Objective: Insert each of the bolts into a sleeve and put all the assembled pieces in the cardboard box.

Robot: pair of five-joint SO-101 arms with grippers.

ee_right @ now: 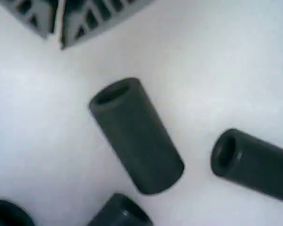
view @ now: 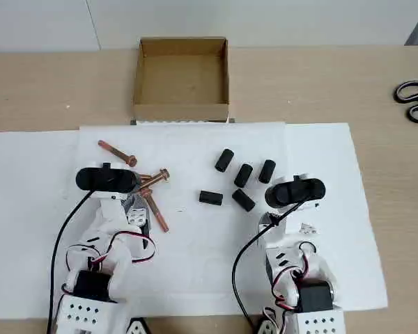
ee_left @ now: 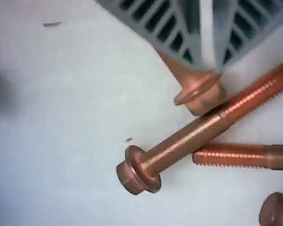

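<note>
while low over the bolts (ee_left: 179, 146), left end effector (ee_left: 211, 69) beside bare paper (ee_left: 61, 117)

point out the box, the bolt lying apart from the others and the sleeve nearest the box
box (view: 183, 78), high view, bare floor
bolt (view: 117, 153), high view, mid shank
sleeve (view: 224, 160), high view, its side

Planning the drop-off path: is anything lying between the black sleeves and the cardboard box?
Nothing visible does. Between the sleeves and the cardboard box there is only bare white paper. The bolts lie off to the side, out of that path.
</note>
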